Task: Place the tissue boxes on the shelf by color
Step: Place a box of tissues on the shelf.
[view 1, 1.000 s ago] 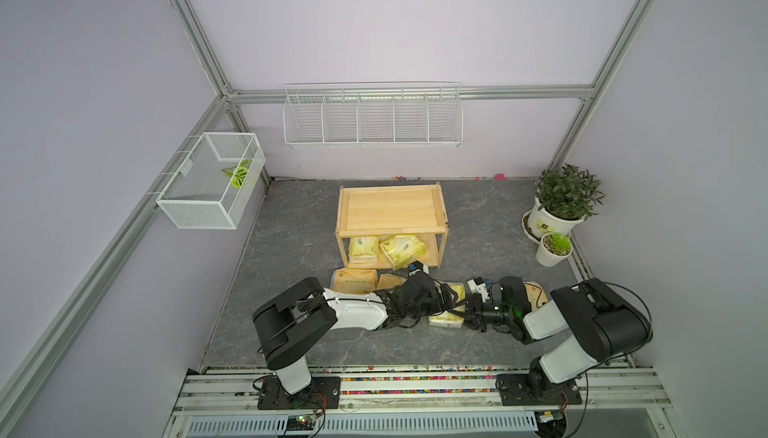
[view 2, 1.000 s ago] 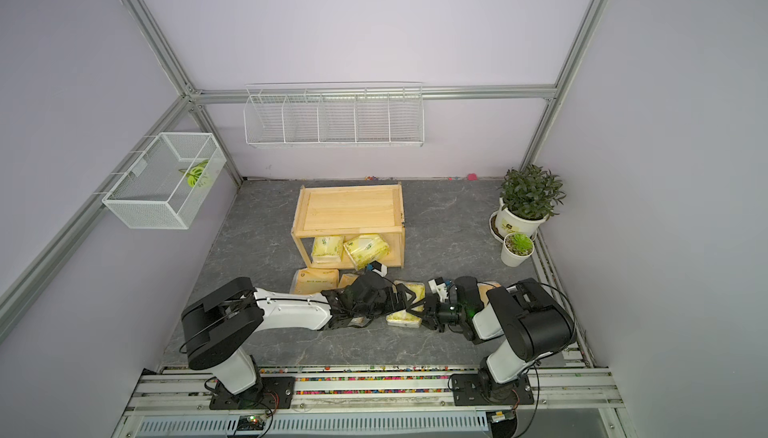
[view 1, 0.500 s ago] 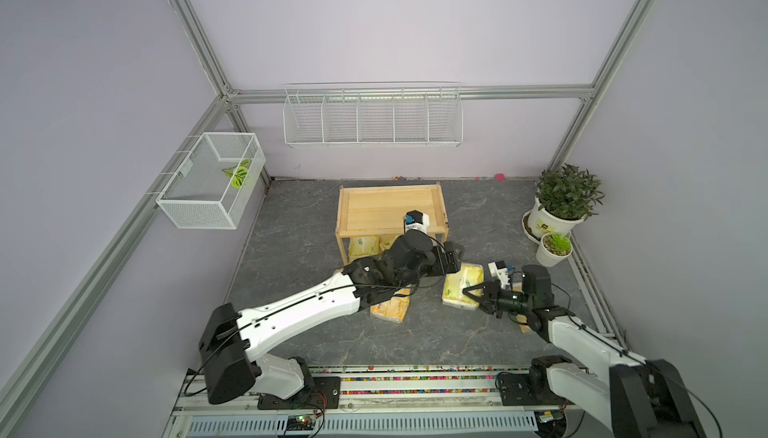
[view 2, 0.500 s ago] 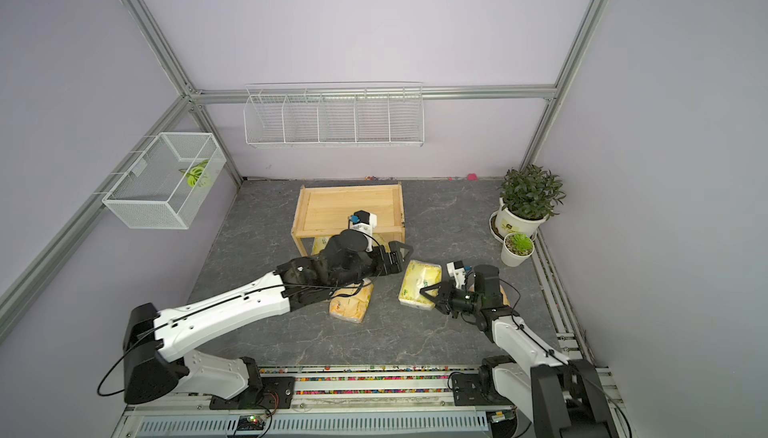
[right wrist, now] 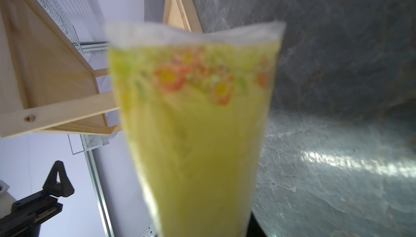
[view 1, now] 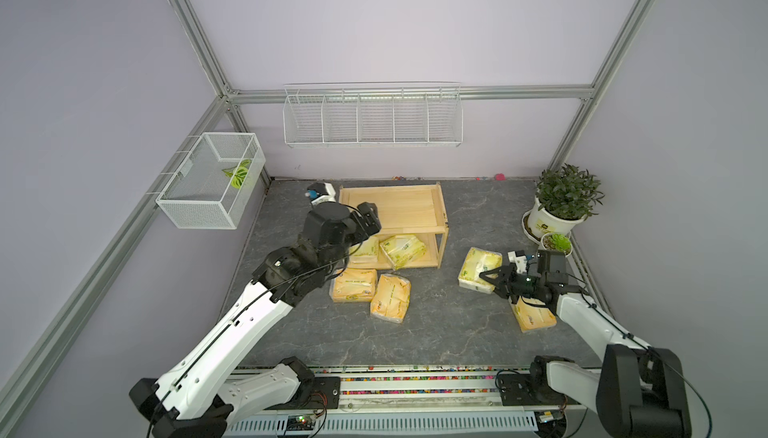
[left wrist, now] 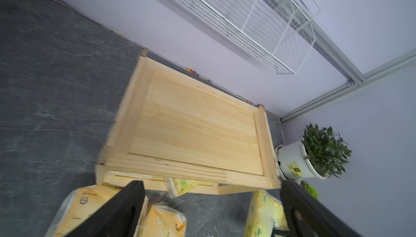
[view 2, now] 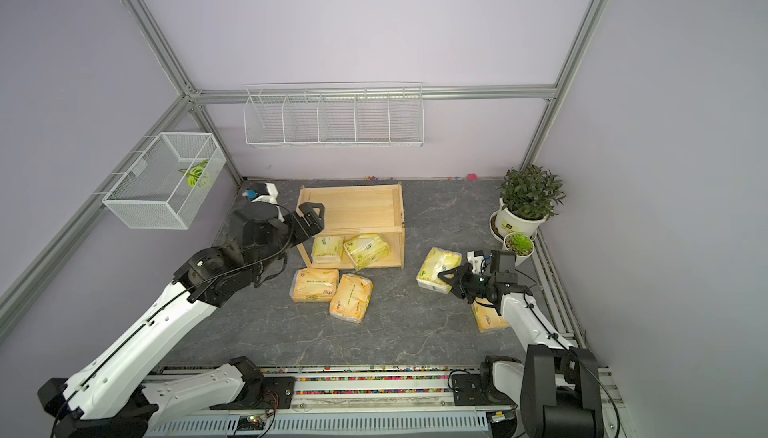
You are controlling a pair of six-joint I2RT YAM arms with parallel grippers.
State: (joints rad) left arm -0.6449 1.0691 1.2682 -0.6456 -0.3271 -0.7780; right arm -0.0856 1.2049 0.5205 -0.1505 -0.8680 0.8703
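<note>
Between the right fingers (view 1: 492, 278) sits a green pack (view 1: 478, 267), and they are clamped on its near end. In the right wrist view this pack (right wrist: 195, 123) reaches straight out from them, blurred, with a band of orange flowers near its far end. Whether it rests on the counter (view 1: 436, 332) or hangs a little over it, I cannot tell.

Nearer to the robot's base than these fingers, partly under the right arm, lies a lone orange pack (view 1: 534, 317). Well to their left stands the shelf (view 1: 390, 207). On its lower board lie two more green ones: the tilted pack (view 1: 403, 249) and, farther from the right fingers, the straight pack (view 2: 327, 247).

The left fingers (view 2: 311, 209) stand wide apart. They hang over the front left corner of the shelf, and in the left wrist view the top board (left wrist: 193, 134) lies between and beyond them. Lower than these fingers, on the counter just in front of the shelf, the left orange pack (view 1: 353, 286) and the right orange pack (view 1: 390, 296) lie side by side and touch.

Beyond the right fingers, in the far right corner, stand a big plant (view 1: 561, 203) and a small plant (view 1: 557, 244). A wire rack (view 1: 372, 118) hangs on the back wall. A mesh basket (view 1: 208, 182) hangs on the left wall.
</note>
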